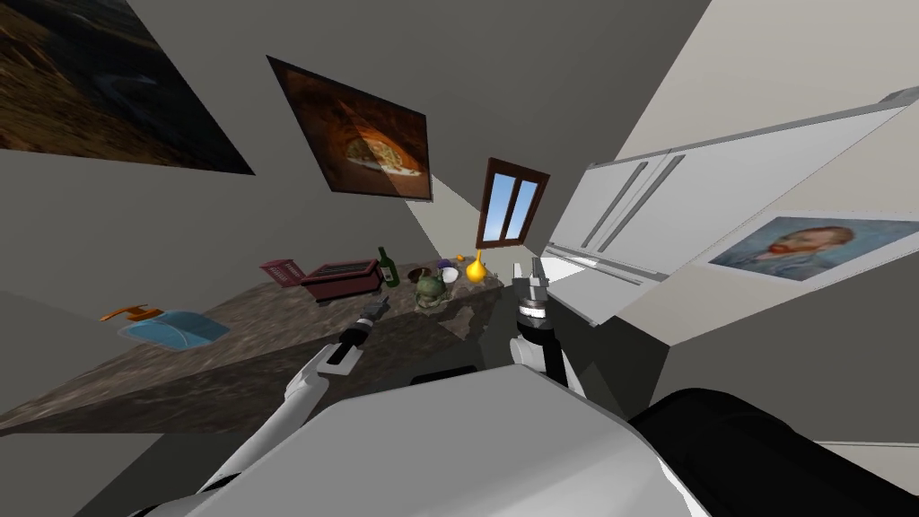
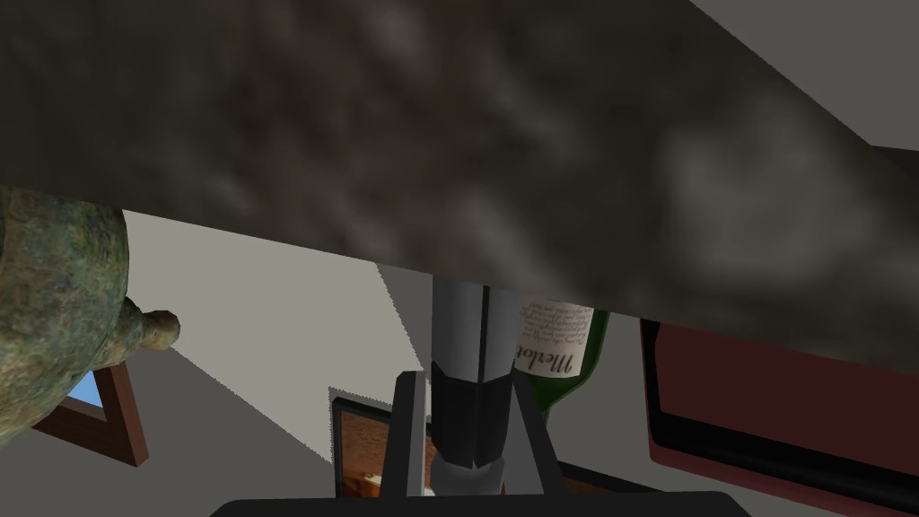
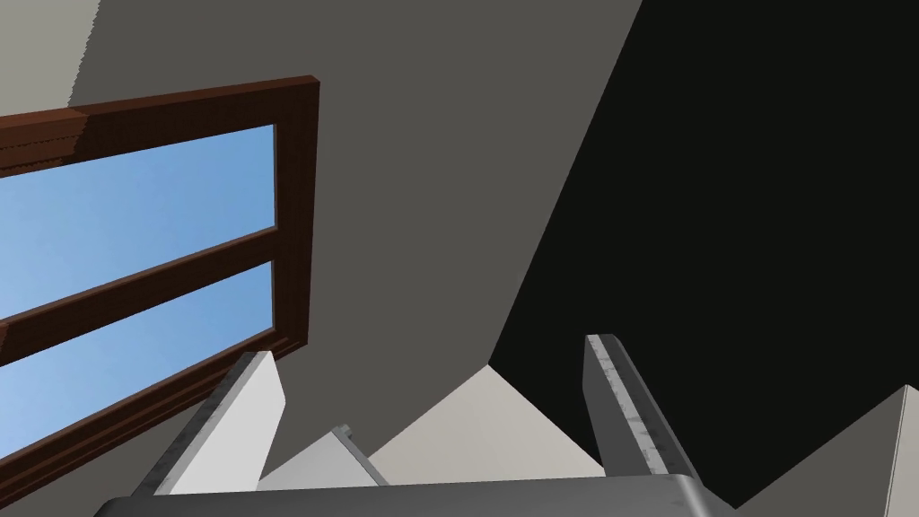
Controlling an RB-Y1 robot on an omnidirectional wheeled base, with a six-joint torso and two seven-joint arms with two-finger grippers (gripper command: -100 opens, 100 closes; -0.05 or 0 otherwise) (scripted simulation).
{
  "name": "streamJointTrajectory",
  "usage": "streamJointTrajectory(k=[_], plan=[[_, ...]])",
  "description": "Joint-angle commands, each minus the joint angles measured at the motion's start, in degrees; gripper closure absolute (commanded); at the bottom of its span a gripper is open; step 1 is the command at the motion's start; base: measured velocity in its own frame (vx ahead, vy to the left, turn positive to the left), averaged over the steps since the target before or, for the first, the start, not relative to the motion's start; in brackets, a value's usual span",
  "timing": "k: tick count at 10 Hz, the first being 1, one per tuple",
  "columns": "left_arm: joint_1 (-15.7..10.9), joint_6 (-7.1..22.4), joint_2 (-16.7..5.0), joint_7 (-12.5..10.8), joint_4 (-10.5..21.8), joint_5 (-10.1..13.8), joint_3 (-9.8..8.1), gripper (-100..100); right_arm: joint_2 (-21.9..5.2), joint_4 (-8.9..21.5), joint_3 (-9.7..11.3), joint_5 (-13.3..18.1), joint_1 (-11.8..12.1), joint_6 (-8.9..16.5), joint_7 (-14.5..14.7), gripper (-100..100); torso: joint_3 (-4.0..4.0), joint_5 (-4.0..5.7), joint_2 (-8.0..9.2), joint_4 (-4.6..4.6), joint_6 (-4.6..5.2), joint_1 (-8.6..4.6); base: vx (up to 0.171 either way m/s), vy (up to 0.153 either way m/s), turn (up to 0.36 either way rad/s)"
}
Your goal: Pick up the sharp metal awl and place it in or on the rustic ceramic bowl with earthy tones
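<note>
We are gripping the grey-and-dark cylindrical awl (image 2: 471,341) with the left pincer (image 2: 468,399), both blades pressing its sides, right at the dark mottled stone bench (image 2: 449,135). Best move, we're judging: lift straight, clear the green mottled round pot (image 1: 431,289), lower over the small brown bowl (image 1: 416,273), release low. The right pincer (image 3: 431,377) is hanging wide open, empty.

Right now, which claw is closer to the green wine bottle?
Left. The left claw, gripping the grey awl, is just in front of the green wine bottle over the counter; the right claw, open, is raised past the counter's end, farther to the right.
</note>
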State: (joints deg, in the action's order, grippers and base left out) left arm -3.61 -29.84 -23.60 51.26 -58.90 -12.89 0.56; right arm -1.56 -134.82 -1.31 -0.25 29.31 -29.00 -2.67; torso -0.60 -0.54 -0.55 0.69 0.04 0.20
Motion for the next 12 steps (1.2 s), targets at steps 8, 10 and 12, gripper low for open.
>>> streamJointTrajectory(k=[8,10,12], plan=[[13.71,0.73,3.6,-6.01,-15.49,-9.76,-3.04,100,0.0,0.0,0.0,0.0,-0.01,0.0,0.0,0,-0.13,-0.13,-0.07,0.17,0.04,0.07,0.066,0.005,0.034],[15.06,0.73,3.6,-6.01,-17.54,-9.86,-3.04,100,0.0,0.0,0.0,0.0,0.0,0.0,0.0,0,-0.19,-0.15,-0.15,0.22,-0.01,0.11,0.058,0.009,0.019],[18.99,0.79,4.63,-7.68,-22.01,-12.67,-3.96,100,0.0,0.0,0.0,0.0,0.0,0.0,0.0,0,-0.18,-0.15,-0.15,0.21,-0.02,0.14,0.076,0.017,0.046]])
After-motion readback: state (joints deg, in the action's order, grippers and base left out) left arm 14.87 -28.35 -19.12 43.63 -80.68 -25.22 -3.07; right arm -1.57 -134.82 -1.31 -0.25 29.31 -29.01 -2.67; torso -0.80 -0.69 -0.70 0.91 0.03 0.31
